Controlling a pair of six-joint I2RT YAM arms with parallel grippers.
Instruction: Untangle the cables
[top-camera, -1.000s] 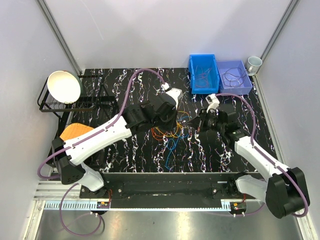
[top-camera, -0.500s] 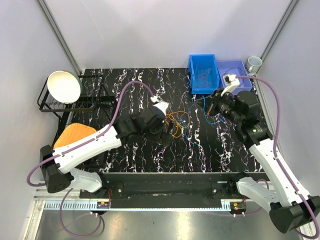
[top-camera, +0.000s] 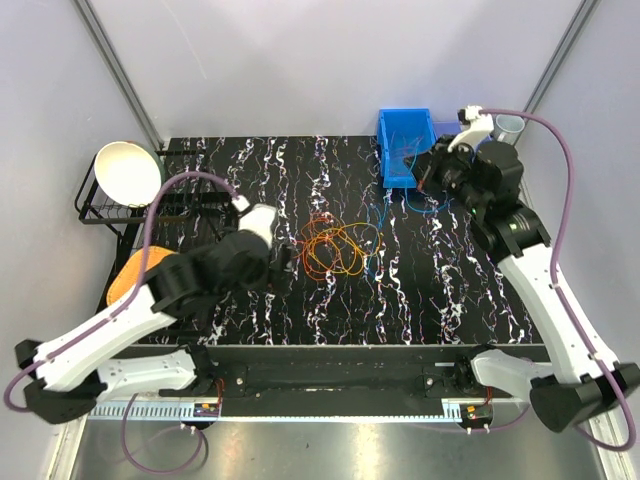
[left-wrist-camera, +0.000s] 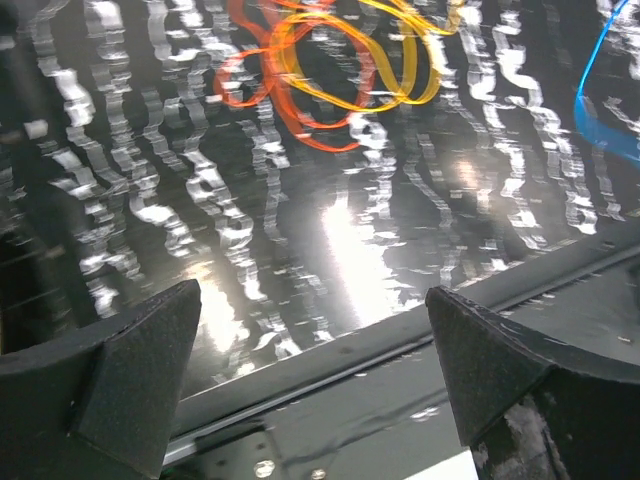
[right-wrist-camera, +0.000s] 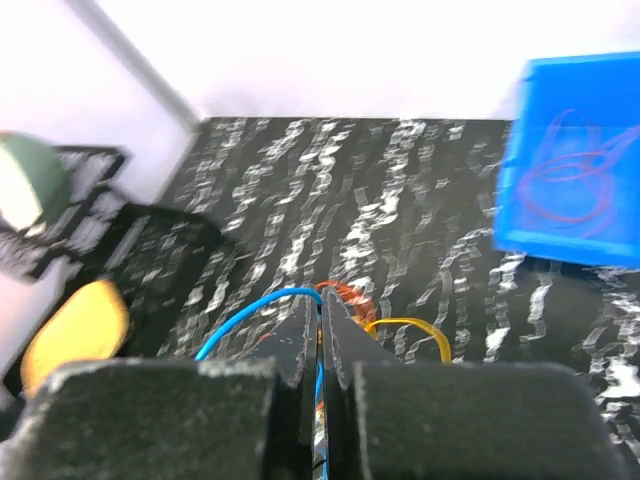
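The cables lie as a loose tangle of orange, red and yellow loops (top-camera: 335, 248) in the middle of the black marbled table (top-camera: 250, 170); the same loops (left-wrist-camera: 320, 80) show at the top of the left wrist view. A blue cable (top-camera: 378, 240) runs from that tangle up to my right gripper (top-camera: 428, 183), which hangs raised beside the blue bin. Its jaws (right-wrist-camera: 322, 310) are shut on the blue cable (right-wrist-camera: 250, 308), and a yellow loop (right-wrist-camera: 410, 325) lies below them. My left gripper (top-camera: 283, 262) is left of the tangle, open and holding nothing (left-wrist-camera: 315, 370).
A blue bin (top-camera: 405, 145) with thin red wires stands at the back right, also in the right wrist view (right-wrist-camera: 580, 195). A white cup (top-camera: 512, 125) is behind my right arm. A white bowl (top-camera: 127, 172) rests on a black rack (top-camera: 140, 210). An orange object (top-camera: 140, 270) lies at left.
My left gripper has opened, let go of the tangle and drawn back to the left. My right gripper, still shut, has risen toward the back right, pulling the blue cable out.
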